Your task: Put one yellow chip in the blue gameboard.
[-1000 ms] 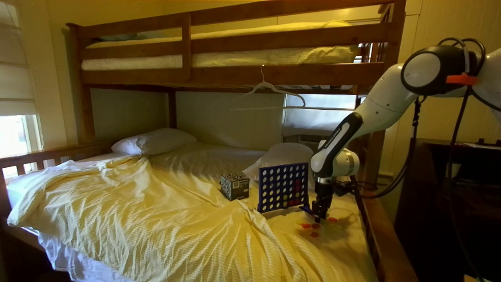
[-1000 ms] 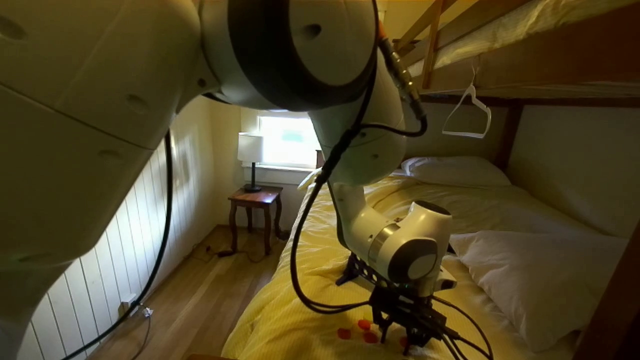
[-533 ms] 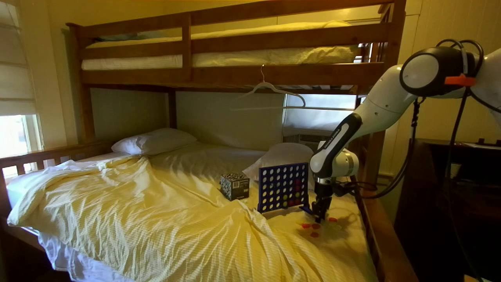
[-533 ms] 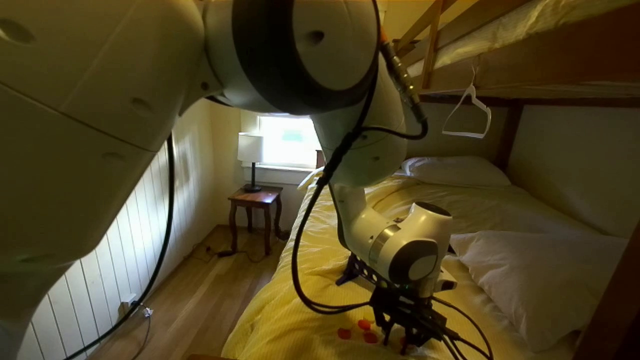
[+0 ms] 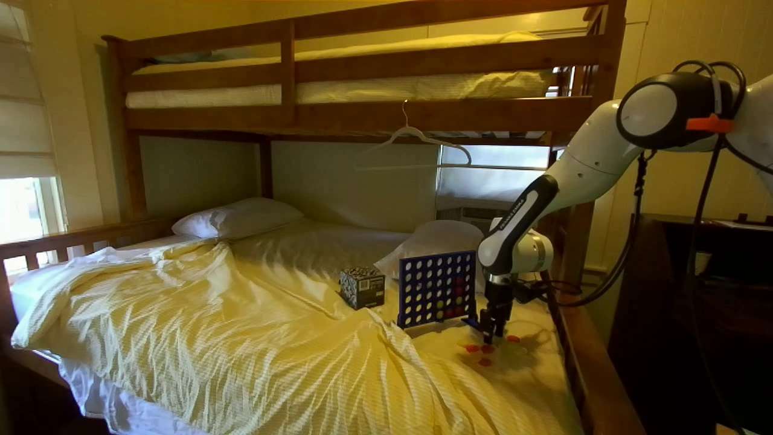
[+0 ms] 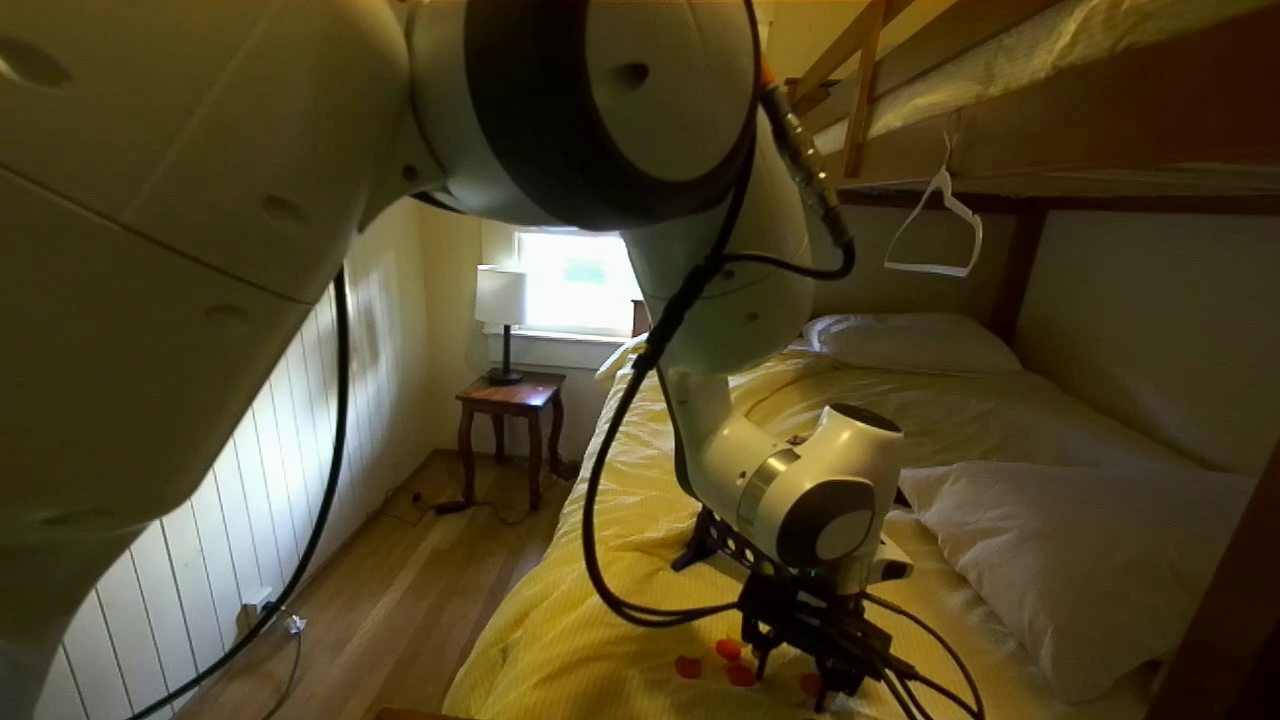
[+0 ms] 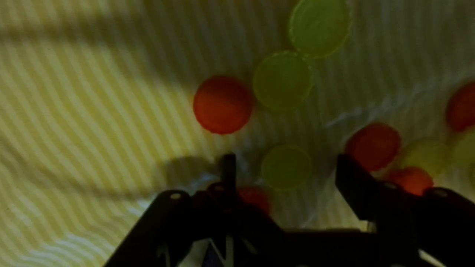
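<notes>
Robot hand [image 7: 285,163] at the pick-up stage, low over the striped bedding [image 7: 111,118]. The jaws stand apart and grasp nothing. Between the fingers [image 7: 228,170] a yellow chip [image 7: 286,168] lies on the bedding, with a visible gap to either side. A red chip [image 7: 255,198] shows partly behind one finger; a second red chip [image 7: 222,104] and a second yellow chip [image 7: 282,79] lie side by side farther out, with more scattered about.

The blue gameboard [image 5: 436,290] stands upright near the hand; a few of its lower holes, on the side toward the arm [image 5: 595,160], hold red and yellow chips. A patterned box [image 5: 362,288] sits beyond the edge away from the arm.

Progress: the approach appears done, the chip between the fingers being, in my judgement, the one meant. Left to do are the pinch, the lift, the carry to the board's top edge, the lining-up with a slot and the release. Whether any chip in the board belongs to this task, I cannot tell from where I stand. The thin chip and yielding bedding probably call for low, level fingers and a gentle squeeze.
</notes>
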Motion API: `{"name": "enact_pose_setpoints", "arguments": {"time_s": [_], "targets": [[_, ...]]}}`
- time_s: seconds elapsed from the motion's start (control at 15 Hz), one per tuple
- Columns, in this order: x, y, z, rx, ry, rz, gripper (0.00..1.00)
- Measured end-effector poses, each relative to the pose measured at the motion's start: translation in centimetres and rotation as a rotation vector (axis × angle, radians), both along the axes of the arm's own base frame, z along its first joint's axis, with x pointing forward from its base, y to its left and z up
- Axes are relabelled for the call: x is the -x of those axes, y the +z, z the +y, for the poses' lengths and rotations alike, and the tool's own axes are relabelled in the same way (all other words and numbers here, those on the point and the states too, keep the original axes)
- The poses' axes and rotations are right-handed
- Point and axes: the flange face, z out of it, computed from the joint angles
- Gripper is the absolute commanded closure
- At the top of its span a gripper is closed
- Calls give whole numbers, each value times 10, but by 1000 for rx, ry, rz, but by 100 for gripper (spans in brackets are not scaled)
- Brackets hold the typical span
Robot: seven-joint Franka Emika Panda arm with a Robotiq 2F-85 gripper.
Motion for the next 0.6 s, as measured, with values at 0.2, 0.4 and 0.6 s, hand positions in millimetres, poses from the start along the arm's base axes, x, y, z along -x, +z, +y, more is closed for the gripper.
{"name": "enact_pose_setpoints", "arguments": {"time_s": [0.2,0.4,0.6], "targets": [[0,0,0,-1,-2,0,37],[0,-1,0,-1,-2,1,60],[0,-1,0,-1,-2,1,80]]}}
